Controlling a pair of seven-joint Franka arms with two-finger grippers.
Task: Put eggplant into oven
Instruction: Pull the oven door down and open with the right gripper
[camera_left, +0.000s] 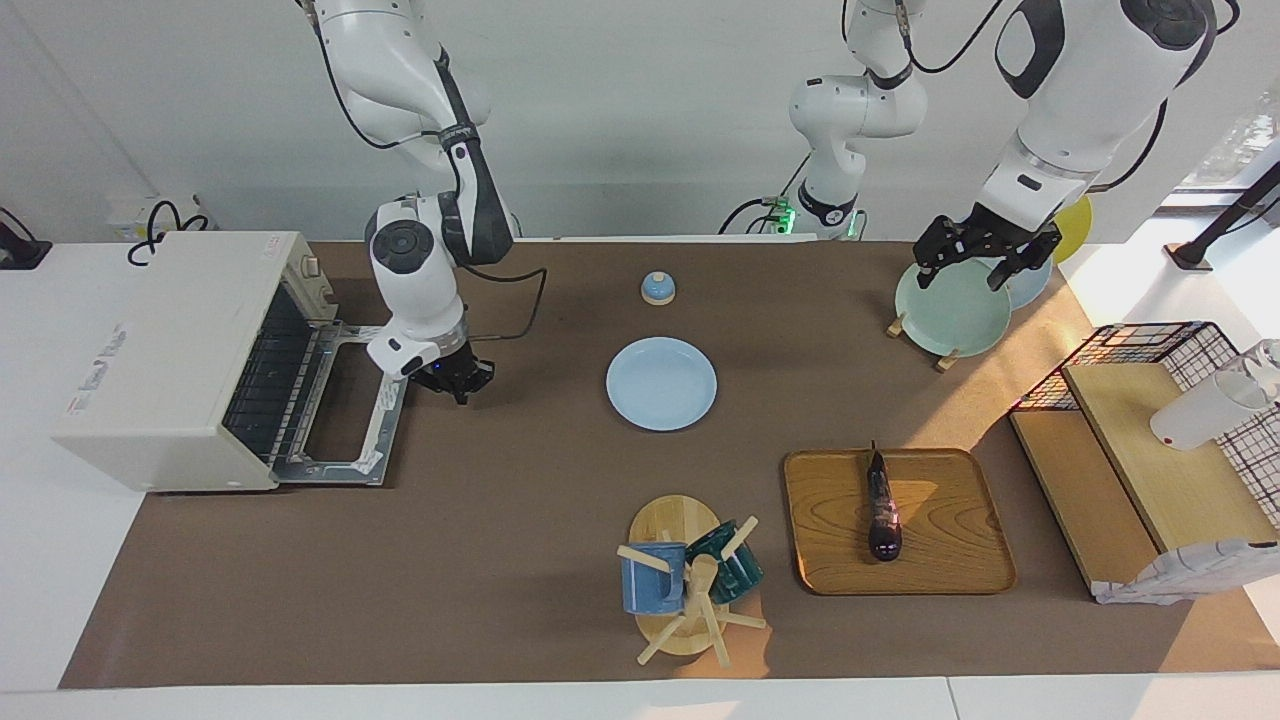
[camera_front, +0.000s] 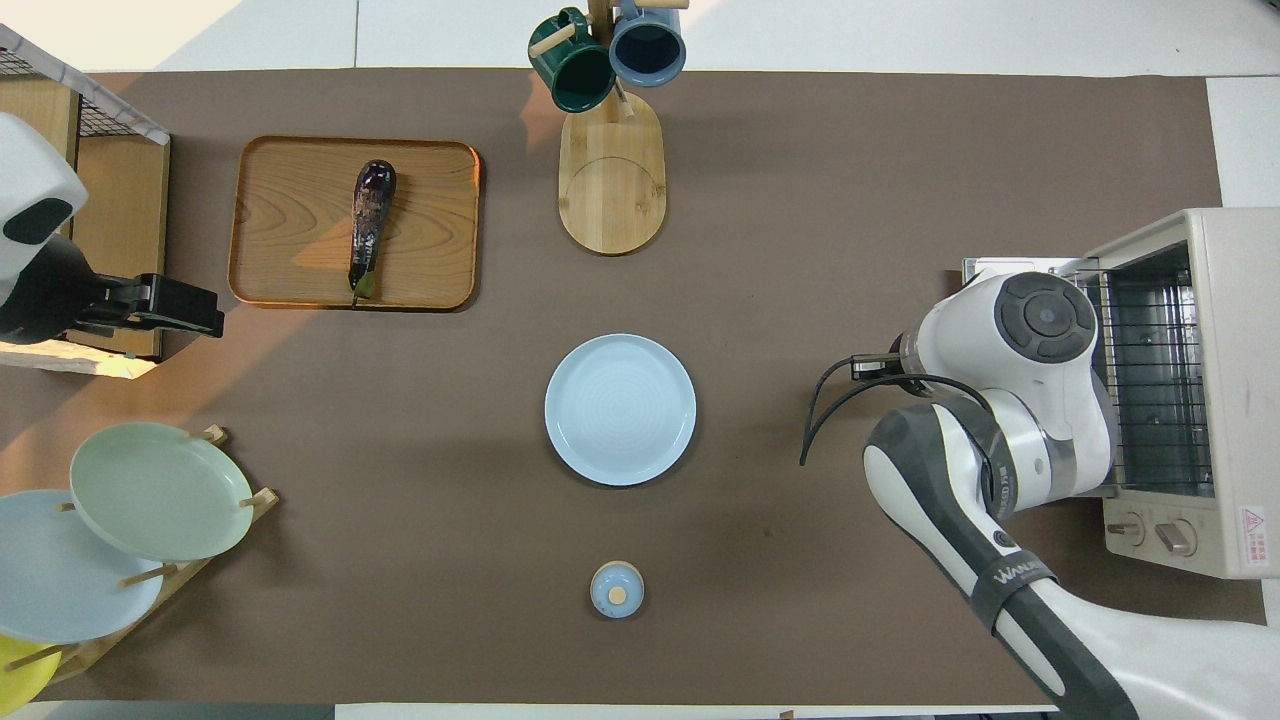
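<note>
The right gripper (camera_left: 458, 380) hangs low just in front of the oven (camera_left: 170, 360), beside the edge of the oven's lowered door (camera_left: 340, 410); whether its jaws are open or closed cannot be told, and nothing shows between them. In the overhead view the arm's wrist covers this gripper. The left gripper (camera_left: 975, 255) is up in the air between the plate rack (camera_left: 945, 358) and the tray at the left arm's end of the bench (camera_left: 500, 560), its jaws spread wide and empty.

The eggplant (camera_left: 882, 505) lies well apart from both grippers. It rests flat on the wooden tray (camera_left: 950, 540), toward the left arm's end of the bench and farther from the robots than the blue plate (camera_left: 661, 383), with its thin stem end pointing toward the robots. The oven stands at the right arm's end, its door folded down flat and the wire rack (camera_front: 1155, 380) visible inside.

Between tray and oven, the blue plate sits mid-bench, a small blue bell (camera_left: 657, 288) lies nearer to the robots than it, and a mug tree (camera_left: 690, 590) with a blue and a green mug stands beside the tray.
</note>
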